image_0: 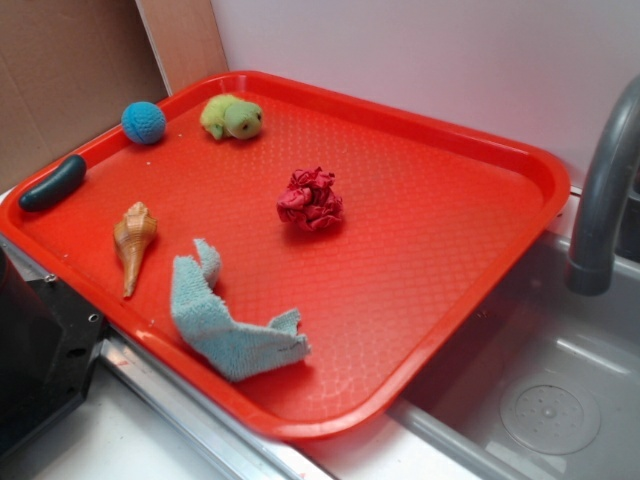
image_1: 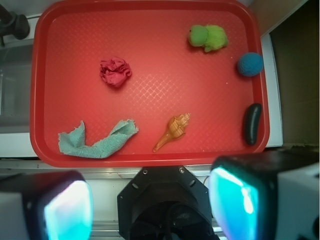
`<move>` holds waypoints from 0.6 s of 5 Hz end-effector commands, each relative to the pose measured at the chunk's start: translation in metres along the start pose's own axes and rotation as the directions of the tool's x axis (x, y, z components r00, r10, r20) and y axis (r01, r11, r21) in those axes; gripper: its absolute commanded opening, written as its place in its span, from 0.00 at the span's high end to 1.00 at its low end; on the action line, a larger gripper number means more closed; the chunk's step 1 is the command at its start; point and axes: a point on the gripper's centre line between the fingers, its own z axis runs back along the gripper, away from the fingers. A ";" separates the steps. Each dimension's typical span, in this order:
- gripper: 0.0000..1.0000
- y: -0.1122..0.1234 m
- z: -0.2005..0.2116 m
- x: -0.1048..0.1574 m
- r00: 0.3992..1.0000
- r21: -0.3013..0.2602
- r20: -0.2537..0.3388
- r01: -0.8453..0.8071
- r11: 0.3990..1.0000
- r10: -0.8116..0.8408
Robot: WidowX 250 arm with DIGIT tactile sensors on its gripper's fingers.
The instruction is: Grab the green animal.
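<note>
The green animal [image_0: 232, 117] [image_1: 208, 37], a small yellow-green plush, lies at the far left corner of the red tray [image_0: 480, 200]; in the wrist view it sits near the tray's [image_1: 200, 85] top right. My gripper [image_1: 156, 200] is open, high above and well back from the tray, over the robot base [image_1: 162, 197]. Its two fingers [image_1: 67, 207] frame the bottom of the wrist view with nothing between them. The gripper itself does not show in the exterior view.
On the tray also lie a blue crocheted ball [image_0: 144, 122] [image_1: 250, 64], a dark oblong piece [image_0: 53, 184] [image_1: 252, 123], a seashell [image_0: 133, 240] [image_1: 173, 131], a crumpled red cloth [image_0: 311, 200] [image_1: 115, 71] and a pale blue-green cloth [image_0: 228, 325] [image_1: 97, 142]. A sink [image_0: 560, 390] with faucet [image_0: 605, 190] stands right.
</note>
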 end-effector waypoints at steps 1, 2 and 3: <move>0.00 0.000 0.000 0.000 1.000 0.000 0.000 0.000 1.000 0.000; 0.00 0.048 -0.052 0.043 0.999 0.109 0.009 -0.051 0.993 0.050; 0.00 0.075 -0.083 0.083 0.974 0.166 0.086 -0.220 0.961 0.208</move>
